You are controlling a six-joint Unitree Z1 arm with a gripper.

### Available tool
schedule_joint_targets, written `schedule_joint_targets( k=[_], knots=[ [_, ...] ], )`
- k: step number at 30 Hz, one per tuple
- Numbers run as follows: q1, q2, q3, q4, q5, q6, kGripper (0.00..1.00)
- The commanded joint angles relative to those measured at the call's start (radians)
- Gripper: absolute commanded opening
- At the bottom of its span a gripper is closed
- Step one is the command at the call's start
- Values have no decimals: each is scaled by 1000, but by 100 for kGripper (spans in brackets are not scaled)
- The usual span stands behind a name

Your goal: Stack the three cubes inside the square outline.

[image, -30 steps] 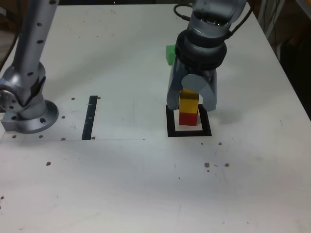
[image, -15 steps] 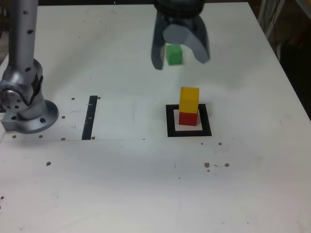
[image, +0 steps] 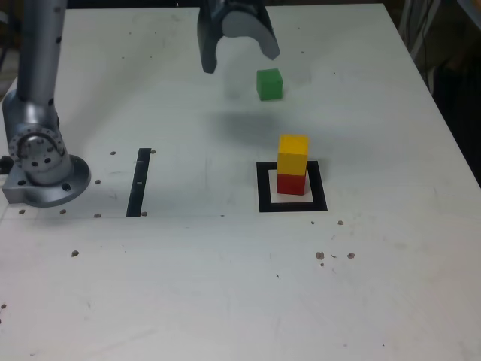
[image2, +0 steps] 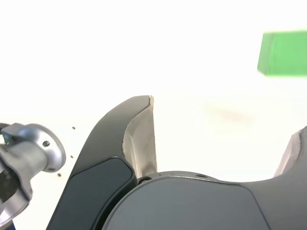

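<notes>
Yellow cube (image: 293,153) sits on red cube (image: 291,183) inside the square outline (image: 262,203); green cube (image: 269,83) waits alone at twelve o'clock, empty gripper (image: 237,51) spread wide at its ten o'clock.

The small yellow cube (image: 293,154) sits on the small red cube (image: 291,183). The small green cube (image: 269,83) is one plain colour. The square outline (image: 292,205) is thick black with a pale middle. The flat tabletop (image: 225,286) is white with tiny dark specks. A thin strip (image: 138,182) is black. The tool (image: 237,47) is dark grey.
</notes>
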Motion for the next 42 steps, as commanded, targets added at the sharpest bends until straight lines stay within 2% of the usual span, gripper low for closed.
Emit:
schedule_joint_targets(
  k=[1, 5, 12, 19, 27, 34, 42],
  knots=[
    [21, 46, -31, -25, 8, 14, 100],
    [45, 118, -86, -57, 28, 41, 100],
    [61, 196, -162, -67, 48, 71, 99],
    [61, 252, -178, -77, 30, 70, 91],
    [42, 269, -167, -121, 17, 47, 83],
    [43, 263, -163, -124, 3, 45, 65],
    [58, 268, -157, -136, 9, 51, 54]
  ],
)
